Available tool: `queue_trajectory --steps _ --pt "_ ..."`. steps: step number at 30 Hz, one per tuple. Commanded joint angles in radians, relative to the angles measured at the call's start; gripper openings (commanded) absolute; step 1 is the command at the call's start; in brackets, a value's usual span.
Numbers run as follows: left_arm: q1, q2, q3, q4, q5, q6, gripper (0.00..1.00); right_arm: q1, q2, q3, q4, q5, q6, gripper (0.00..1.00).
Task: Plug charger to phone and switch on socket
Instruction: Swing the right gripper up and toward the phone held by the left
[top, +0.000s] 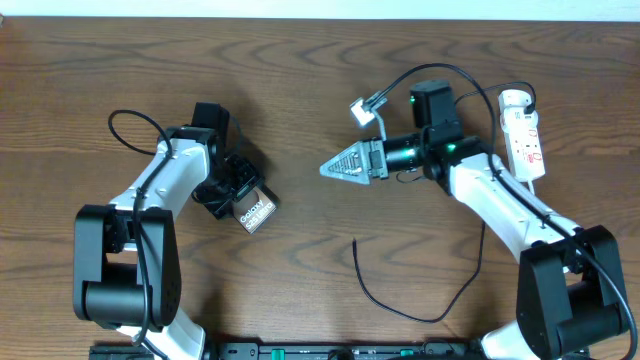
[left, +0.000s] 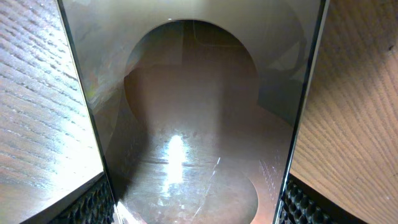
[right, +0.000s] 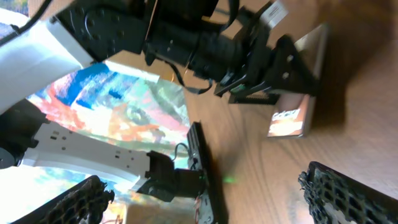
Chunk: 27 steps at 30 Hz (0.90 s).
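Pinching the phone (top: 258, 212) in the left hand (top: 240, 200), tilted up, probably to present its port. Holding the right hand (top: 332, 167) spread and empty, pointed toward the phone, with the charger (top: 358, 265) loose on the tabletop (top: 300, 60) near it and the socket (top: 524, 135) behind its wrist

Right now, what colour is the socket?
The socket is white with red markings; the overhead view shows it best.

- The phone (top: 257, 212), sticking out from between the left jaws, is showing white "Galaxy" lettering over a blurrier second line.
- The socket (top: 525, 140), well apart from the right jaws, is bearing unreadable red markings.
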Motion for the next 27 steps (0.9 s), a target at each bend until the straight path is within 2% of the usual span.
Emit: queue_trajectory --steps 1,15,23,27 --pt "0.002 -0.002 0.001 0.001 0.017 -0.012 0.07 0.042 -0.01 0.019 0.001 0.023 0.015 0.99" --pt "0.054 -0.002 0.001 0.042 0.124 -0.058 0.07 0.174 -0.01 0.017 -0.114 0.52 0.016 0.99" --pt "0.07 -0.002 0.001 0.068 0.183 -0.113 0.07 0.219 -0.01 0.016 -0.115 0.612 0.018 0.99" --pt "0.07 -0.002 0.001 0.076 0.235 -0.127 0.07 0.235 -0.01 0.015 -0.119 0.691 0.067 0.99"
